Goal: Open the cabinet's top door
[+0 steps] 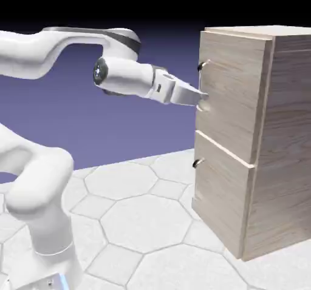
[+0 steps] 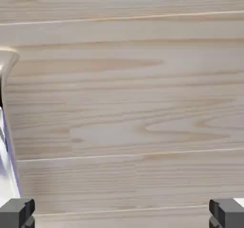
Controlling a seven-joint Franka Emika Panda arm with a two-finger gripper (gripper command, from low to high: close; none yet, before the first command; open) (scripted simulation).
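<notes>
- Jaws (image 1: 203,96): wide apart, nothing between the tips that I can see; they're at the top door's handle (image 1: 203,108) on the exterior view's left edge of the door. Contact: can't tell.
- Step in hand, I'd say: get one finger each side of the bar, square up, then close before pulling.
- Top door (image 1: 231,91): above the lower door (image 1: 222,193), looks shut. Pull gently along its swing arc; a straight yank could slip off.
- Cabinet (image 1: 288,143): right of the arm (image 1: 127,76).

Hand view seemingly close, facing wood
</notes>
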